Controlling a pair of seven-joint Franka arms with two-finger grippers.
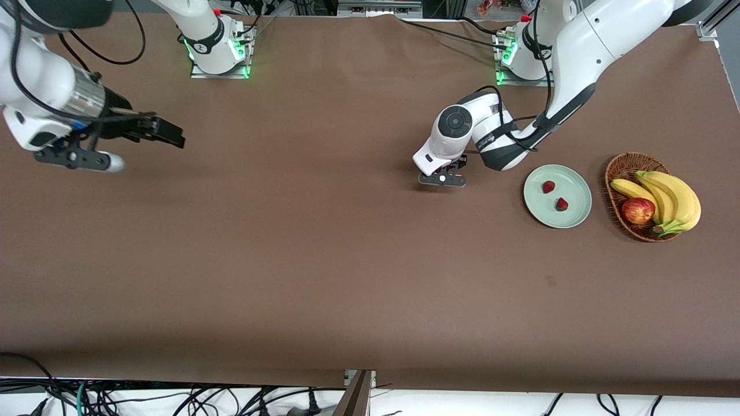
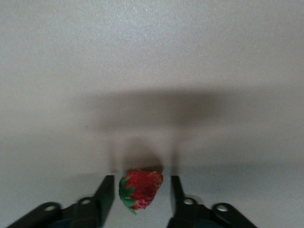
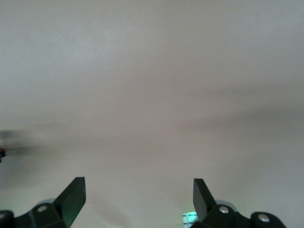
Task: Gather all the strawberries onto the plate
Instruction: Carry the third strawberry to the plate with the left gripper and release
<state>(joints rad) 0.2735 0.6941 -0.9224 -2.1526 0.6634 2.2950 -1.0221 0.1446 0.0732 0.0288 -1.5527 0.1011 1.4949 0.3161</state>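
Note:
The pale green plate [image 1: 573,186] lies near the left arm's end of the table and holds two strawberries [image 1: 548,186] [image 1: 562,204]. A third strawberry [image 2: 142,190] lies on the table between the fingers of my left gripper [image 2: 141,179], with a gap on each side. The gripper is open and low over the table [image 1: 442,180], beside the plate toward the right arm's end; it hides this berry in the front view. My right gripper [image 1: 170,133] is open and empty [image 3: 137,182], held over bare table at the right arm's end.
A brown wicker basket [image 1: 623,163] with bananas [image 1: 673,199] and a red-yellow apple [image 1: 637,210] stands beside the plate, at the left arm's end of the table. The brown table surface [image 1: 324,248] spreads between the arms.

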